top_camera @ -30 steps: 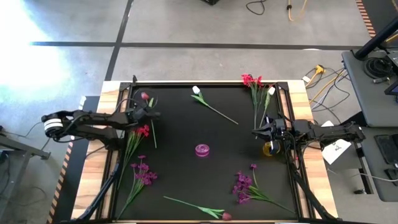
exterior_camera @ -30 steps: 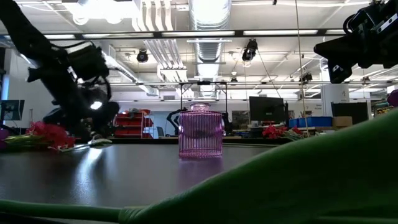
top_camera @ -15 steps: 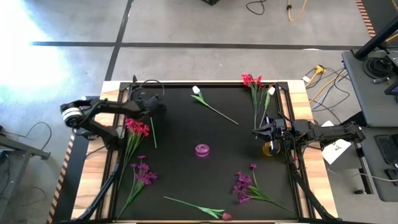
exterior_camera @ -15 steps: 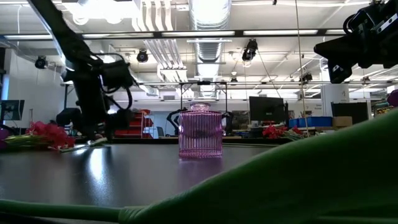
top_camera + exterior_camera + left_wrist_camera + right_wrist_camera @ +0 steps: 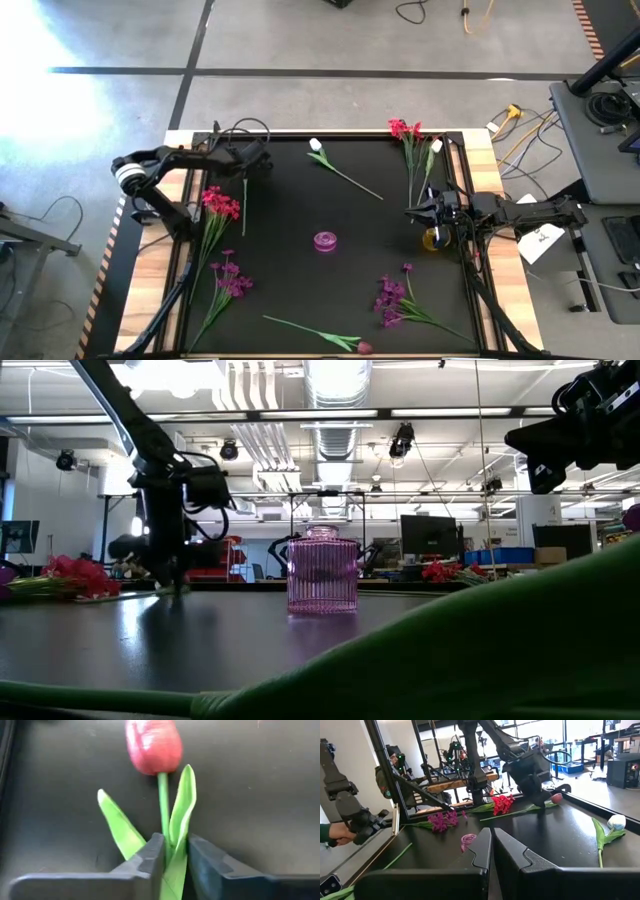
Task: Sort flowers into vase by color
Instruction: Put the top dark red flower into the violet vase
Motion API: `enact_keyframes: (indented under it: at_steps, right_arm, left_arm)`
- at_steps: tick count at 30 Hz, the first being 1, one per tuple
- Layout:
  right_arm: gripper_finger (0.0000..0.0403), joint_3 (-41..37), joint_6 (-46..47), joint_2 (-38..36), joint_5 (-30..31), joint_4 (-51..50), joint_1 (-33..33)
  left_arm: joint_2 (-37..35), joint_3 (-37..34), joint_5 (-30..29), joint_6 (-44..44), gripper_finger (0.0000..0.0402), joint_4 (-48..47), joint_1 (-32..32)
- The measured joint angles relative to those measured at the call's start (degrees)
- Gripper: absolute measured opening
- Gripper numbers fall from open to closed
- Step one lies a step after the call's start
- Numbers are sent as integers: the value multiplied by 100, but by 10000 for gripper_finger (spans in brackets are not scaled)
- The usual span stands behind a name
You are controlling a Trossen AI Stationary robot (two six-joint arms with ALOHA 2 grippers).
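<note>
A pink-red tulip (image 5: 152,747) lies on the black mat near the far left corner, its green stem (image 5: 244,200) running toward the near edge. My left gripper (image 5: 250,160) stands over it, fingers down, shut on it just below the bloom. My right gripper (image 5: 412,213) hangs shut above the mat on the right side, holding nothing, beside a yellow vase (image 5: 433,241). A pink glass vase (image 5: 325,241) stands in the middle of the mat. Other flowers lie on the mat: red (image 5: 220,204), purple (image 5: 230,276), white (image 5: 316,145). My left gripper pinches the tulip's stem and a leaf (image 5: 173,842) between its two fingers, a short way below the bloom. The fingers come from above, pointing down, one on each side of the stem. The tulip lies flat on the mat.
More flowers lie about: red ones with a white bud at the far right (image 5: 408,132), a purple bunch (image 5: 392,298) near right, a pink tulip (image 5: 340,341) at the near edge. A raised frame (image 5: 330,134) rims the mat. A person's hand (image 5: 335,834) shows beyond the table.
My left gripper has gone from above the red flowers toward the table's far edge and come down over the tulip's upper stem. The tulip lies where it did. My right gripper has kept still.
</note>
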Motion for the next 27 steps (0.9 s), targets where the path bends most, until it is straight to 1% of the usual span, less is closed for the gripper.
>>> enact_keyframes:
  at_steps: [2,3,8,9,11,14,16,19,21,24,27]
  right_arm:
    - [13,0,-1,0,0,-1,0]
    - [13,0,0,0,0,0,0]
    - [13,0,0,0,0,1,-2]
    - [13,0,0,0,0,0,0]
    - [13,0,-2,0,0,2,-2]
    - [13,0,0,0,0,2,0]
    - [13,0,-1,0,-1,0,-1]
    - [13,0,-1,0,-1,0,-2]
    - [13,0,0,0,0,2,0]
    - [13,0,0,0,0,0,0]
    - [13,0,-2,0,0,1,-2]
  left_arm:
    - [-42,99,43,8,21,-185,-11]
    - [-85,128,46,2,12,-236,-42]
    - [-537,445,1,43,9,37,-442]
    - [-653,480,-14,128,6,188,-565]
    - [-958,502,-69,388,3,807,-913]
    - [-1365,312,-107,1132,2,2562,-1564]
    - [-1477,30,-109,1839,1,4063,-2064]
    - [-1461,-441,36,2875,1,6541,-2838]
    - [-1301,-723,159,3475,1,7972,-3312]
    - [-911,-976,155,4024,1,9547,-3893]
    - [-494,-997,158,4341,0,10529,-4250]
